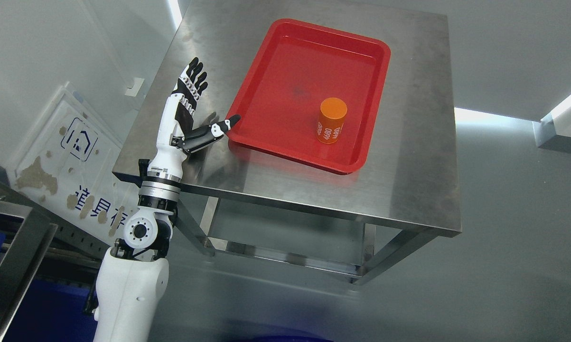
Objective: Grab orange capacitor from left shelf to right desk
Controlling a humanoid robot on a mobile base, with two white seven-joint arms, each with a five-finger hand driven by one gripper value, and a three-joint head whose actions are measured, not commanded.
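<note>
Presently the steel desk fills the centre of the head view, its top bare apart from one item. A red tray lies on it, skewed, reaching from the desk's middle toward 12 o'clock. The left arm enters at 7 o'clock and rises along the desk's left edge. At 8 o'clock, off the desk, a white board with blue print leans against the wall, and part of a metal frame shows below it.

The left hand hovers over the desk's left margin, at 9 o'clock from the tray. Its fingers are spread wide and straight and hold nothing; the thumb tip lies at or just beside the tray's near-left corner, and contact cannot be confirmed. The right hand is not seen.

The capacitor stands upright inside the tray, right of its middle, at 3 o'clock from the hand and well apart from it.

Judgement: the placing looks done, the capacitor released on the desk side. What remains is withdrawal: the hand should draw back toward 7 o'clock without the thumb nudging the tray rim.
</note>
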